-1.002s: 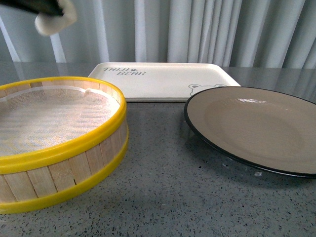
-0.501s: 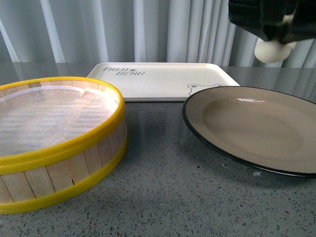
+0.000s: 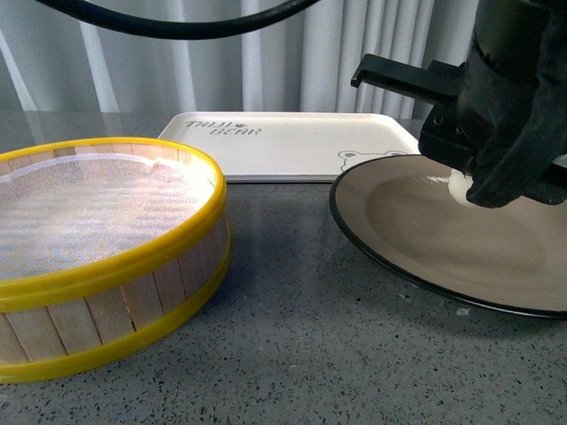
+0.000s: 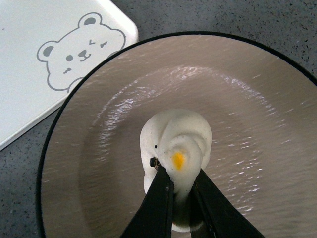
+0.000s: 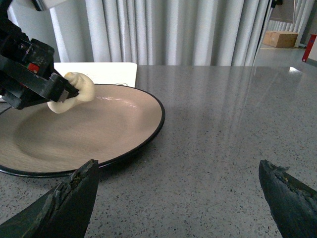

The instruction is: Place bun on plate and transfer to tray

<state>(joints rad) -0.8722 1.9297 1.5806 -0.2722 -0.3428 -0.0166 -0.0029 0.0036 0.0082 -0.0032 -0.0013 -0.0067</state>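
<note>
My left gripper (image 4: 181, 176) is shut on the white bun (image 4: 176, 144), pinching its pleated top by the orange dot. It holds the bun just above the grey-brown plate (image 4: 124, 109) with the black rim. In the front view the gripper (image 3: 474, 190) hangs over the plate (image 3: 416, 230) and hides most of the bun (image 3: 458, 186). The right wrist view shows the bun (image 5: 74, 94) above the plate (image 5: 114, 129). My right gripper (image 5: 178, 198) is open and empty over the table, right of the plate. The cream tray (image 3: 292, 142) lies behind.
A yellow-rimmed wooden steamer basket (image 3: 133, 257) with white mesh stands at the front left. The tray's bear drawing (image 4: 79, 49) lies next to the plate's rim. A black cable (image 3: 177, 22) arcs across the top. Grey curtains hang behind the speckled table (image 3: 310, 354).
My left gripper has carried the bun from the upper left across to the right, then down to just above the plate. The plate, tray and basket have stayed put.
</note>
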